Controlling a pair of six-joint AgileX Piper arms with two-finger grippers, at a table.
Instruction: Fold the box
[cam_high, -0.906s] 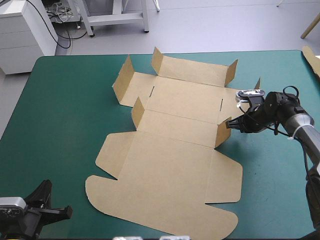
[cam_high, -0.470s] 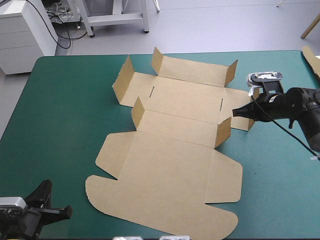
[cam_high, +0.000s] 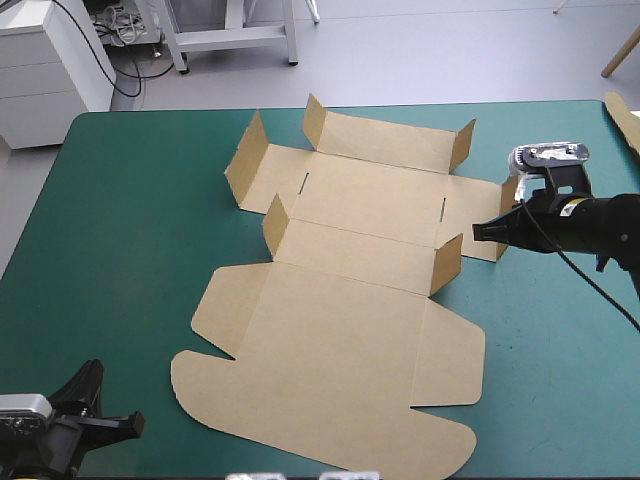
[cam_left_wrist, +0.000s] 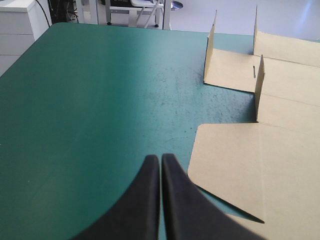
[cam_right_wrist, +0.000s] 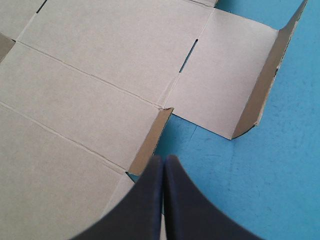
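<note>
While one box (cam_high: 340, 330) lies spread, two closed grippers, left gripper (cam_left_wrist: 161, 159), right gripper (cam_right_wrist: 163, 159).

The right gripper (cam_high: 481, 231) has drawn back from the box's (cam_high: 340, 330) small upright flap (cam_high: 447, 263), which its tip was touching earlier. It has moved toward the right edge of the table (cam_high: 130, 220) and now sits clear of that flap.

We find the box (cam_high: 340, 330) as one cut sheet of brown board, lying unfolded about the middle of the teal-green desk (cam_high: 120, 250). Its large lid panel (cam_high: 330, 400), round-cornered, lies flat toward the near edge. Toward the far edge the main panels lie flat, while the short side flaps (cam_high: 243, 160) stand raised. We note two narrow slots (cam_high: 303, 184) in the base panel.
</note>
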